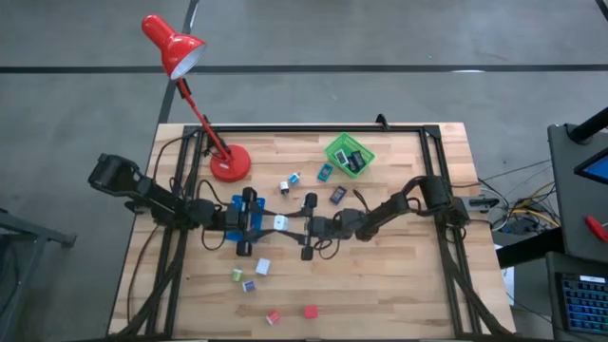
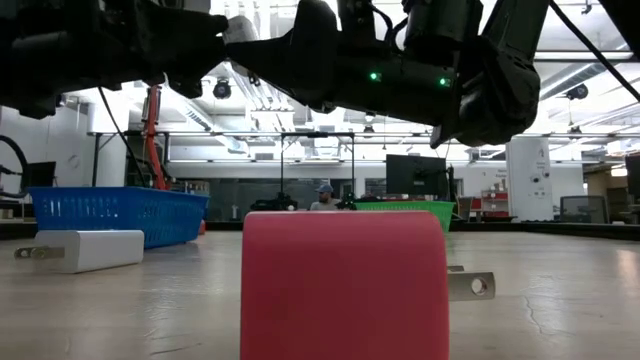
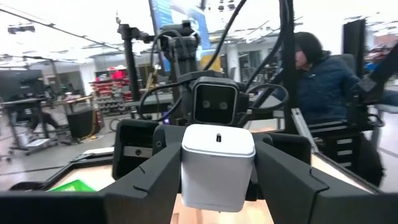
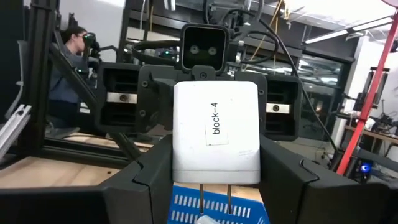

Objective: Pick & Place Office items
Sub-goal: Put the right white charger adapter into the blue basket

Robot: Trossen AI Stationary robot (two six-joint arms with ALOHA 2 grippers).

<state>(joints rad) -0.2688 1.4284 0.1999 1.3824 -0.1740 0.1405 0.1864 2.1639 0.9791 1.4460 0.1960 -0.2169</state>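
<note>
White block (image 1: 279,221) at table centre, right of the blue tray (image 1: 236,207), held by the right gripper only: left gripper (image 1: 263,222) still part open around it. Other blocks scattered on table (image 1: 399,285); some in green basket (image 1: 350,154).

The two arms meet over the middle of the table (image 1: 399,285), the left gripper (image 1: 269,224) and the right gripper (image 1: 296,226) facing each other with a charger block (image 1: 279,222) between them, right of the tray (image 1: 235,205). The desk lamp (image 1: 228,163) stands behind the tray, and the basket (image 1: 349,154) lies to its right near the back edge. Small office items (image 1: 263,267) lie scattered in front of the grippers; others sit between lamp and basket
</note>
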